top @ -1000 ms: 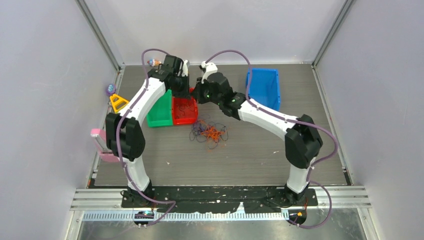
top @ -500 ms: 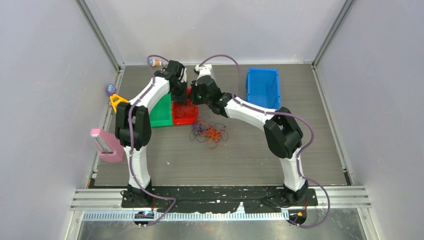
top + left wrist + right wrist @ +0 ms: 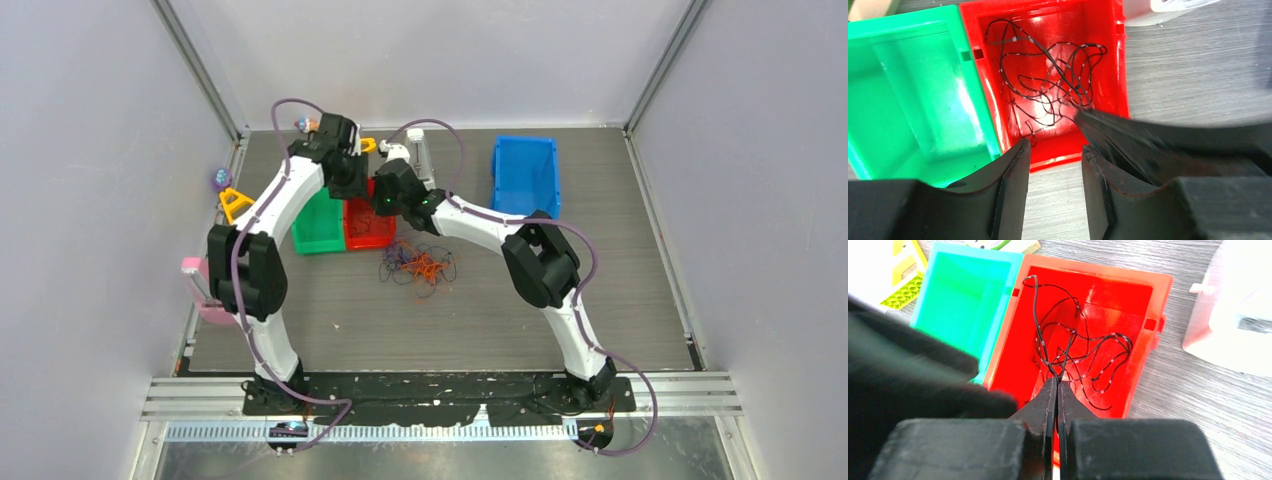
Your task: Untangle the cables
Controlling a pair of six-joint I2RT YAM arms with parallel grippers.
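A thin black cable with white marks (image 3: pixel 1048 85) lies coiled in the red bin (image 3: pixel 1098 30). My right gripper (image 3: pixel 1055 381) is shut on a strand of this black cable (image 3: pixel 1068 347) just above the red bin (image 3: pixel 1143 305). My left gripper (image 3: pixel 1055 146) hangs open over the bin's near edge, with nothing between its fingers. In the top view both grippers, left (image 3: pixel 355 185) and right (image 3: pixel 383 200), meet over the red bin (image 3: pixel 372 237). The remaining cables (image 3: pixel 418 262), an orange, purple and dark clump, lie on the table in front of it.
A green bin (image 3: pixel 318 232) adjoins the red one on its left. A blue bin (image 3: pixel 527 175) stands at the back right. A white object (image 3: pixel 420 155) sits behind the red bin. A yellow piece (image 3: pixel 237 205) and a pink item (image 3: pixel 205 290) lie by the left wall.
My left gripper has opened. The right gripper has shifted left and down over the red bin, still shut on the black cable. The clump on the table has not moved.
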